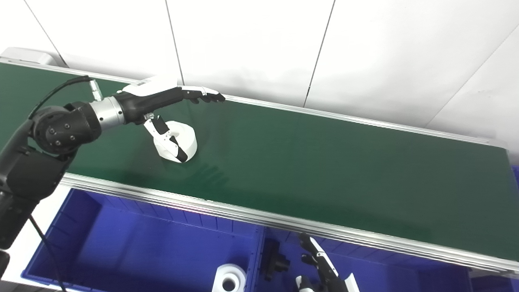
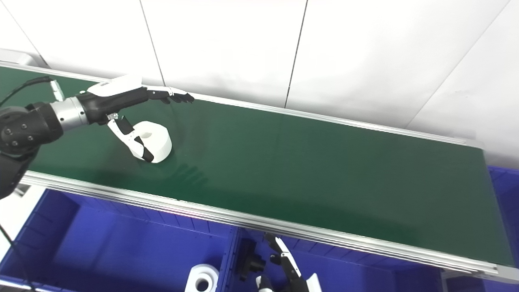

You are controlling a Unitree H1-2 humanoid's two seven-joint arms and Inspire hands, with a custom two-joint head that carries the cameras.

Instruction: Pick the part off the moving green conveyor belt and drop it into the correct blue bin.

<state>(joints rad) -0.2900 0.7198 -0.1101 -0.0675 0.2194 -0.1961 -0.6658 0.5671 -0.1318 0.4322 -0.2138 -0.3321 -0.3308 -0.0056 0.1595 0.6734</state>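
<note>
The left robot hand (image 1: 162,97) reaches out over the green conveyor belt (image 1: 324,162) with its fingers (image 1: 204,95) stretched nearly flat and spread, and its thumb (image 1: 168,140) hanging down. The white part (image 1: 182,140), a short ring-like cylinder with a hole through it, sits on the belt directly beneath the palm, with the thumb crossing its near face; whether the thumb touches it cannot be told. The fingers pass above and beyond the part, so nothing is pinched yet. This looks like the grasping step: the hand is placed over the part but not closed. The next move probably calls for lowering the fingers behind the part and curling them toward the thumb, timed to the belt's travel. Below the belt's near rail lie the blue bins (image 1: 134,239); one holds a similar white ring (image 1: 230,278), its neighbour a black piece (image 1: 275,263). The right robot hand (image 1: 324,269) waits low over that neighbouring bin, fingers apart and empty.
</note>
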